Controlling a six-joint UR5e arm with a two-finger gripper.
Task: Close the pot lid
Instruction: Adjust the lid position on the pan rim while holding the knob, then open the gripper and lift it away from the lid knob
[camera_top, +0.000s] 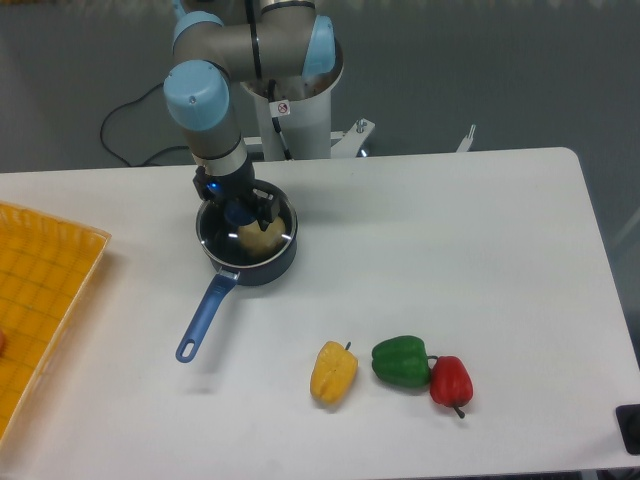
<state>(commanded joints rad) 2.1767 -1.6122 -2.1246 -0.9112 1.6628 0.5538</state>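
Pot (262, 262) sits on the white table (450, 260), left of centre and toward the rear edge, just in front of the arm's base (295, 110). Its blue handle (205, 318) runs forward and to the left, loop end sticking out above the table near the front-left. The lid (246, 236) lies on top of the pot, glass disc roughly level with the rim and covering the opening; a pale yellowish object (262, 236) shows through the glass inside. The gripper (242, 210) is straight above the lid's centre, pointing down, with the arm coming in from behind and above. Blue knob (238, 213) sits right between the fingers, which look pinched onto it, though the wrist housing blocks part of the contact so I can't fully confirm the grip. Lid rim appears seated all round on the near side; far side is hidden behind the gripper. Elsewhere on the table: yellow pepper (333, 373), green pepper (402, 361) and red pepper (451, 381) in a row near the front edge, well apart from the pot, green and red touching. Orange tray (40, 300) at the left edge, well clear of the handle.
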